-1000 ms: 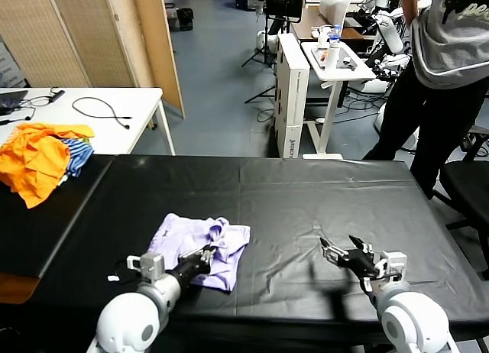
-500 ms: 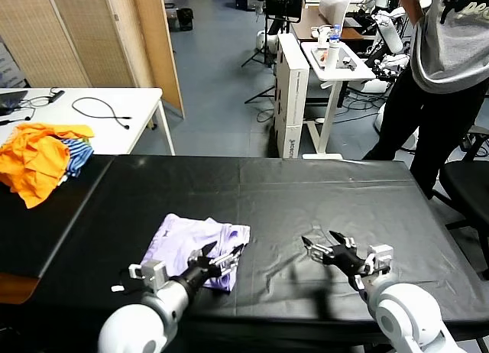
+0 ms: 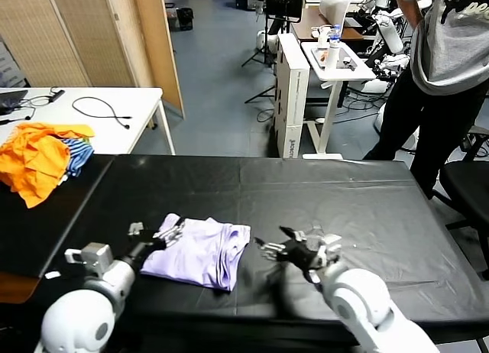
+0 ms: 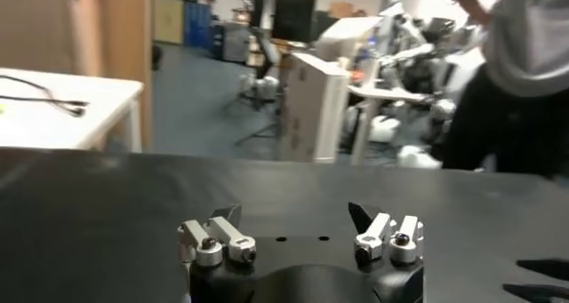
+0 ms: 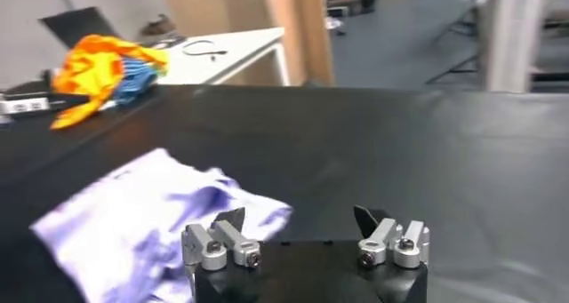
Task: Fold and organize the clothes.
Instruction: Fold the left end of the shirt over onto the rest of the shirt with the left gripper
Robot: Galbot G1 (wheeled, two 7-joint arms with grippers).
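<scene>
t-shirt (image 3: pixel 195 250) between grippers (untouched)

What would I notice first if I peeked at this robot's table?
Probably the pale purple T-shirt, folded in a bundle on the black table, near the robot. The left gripper sits open at the shirt's left edge and the right gripper open just to its right. A bright orange clothes heap lies far left.

An orange and blue-striped heap of garments (image 3: pixel 40 160) lies at the far left end of the black table (image 3: pixel 321 200). Behind it, a black cable (image 3: pixel 103 108) curls on a white desk (image 3: pixel 137 120). A person in a grey top (image 3: pixel 447 70) stands beside a white cart (image 3: pixel 336 66) holding a bottle (image 3: pixel 333 38).
</scene>
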